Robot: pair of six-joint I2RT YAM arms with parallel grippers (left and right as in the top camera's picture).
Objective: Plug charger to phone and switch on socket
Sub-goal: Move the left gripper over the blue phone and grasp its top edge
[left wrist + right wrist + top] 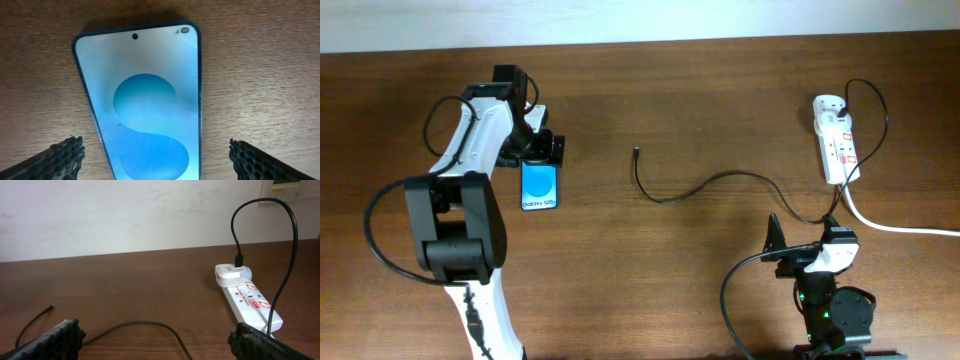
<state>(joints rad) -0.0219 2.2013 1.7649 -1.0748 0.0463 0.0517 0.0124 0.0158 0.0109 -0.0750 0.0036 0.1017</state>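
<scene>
A brown wooden table [700, 90] carries everything. On its left half, the left arm [470, 200] reaches over the phone [539, 187]. The left gripper [157, 159] has its jaws spread wide either side of the phone, not touching it. At the near right, the right gripper [157, 339] has its jaws wide and empty. The white socket [835, 145] lies far right. The phone lies flat, its screen lit blue. The black charger [720, 180] runs from the socket towards the middle, and its plug tip [636, 153] lies free, well apart from the phone.
</scene>
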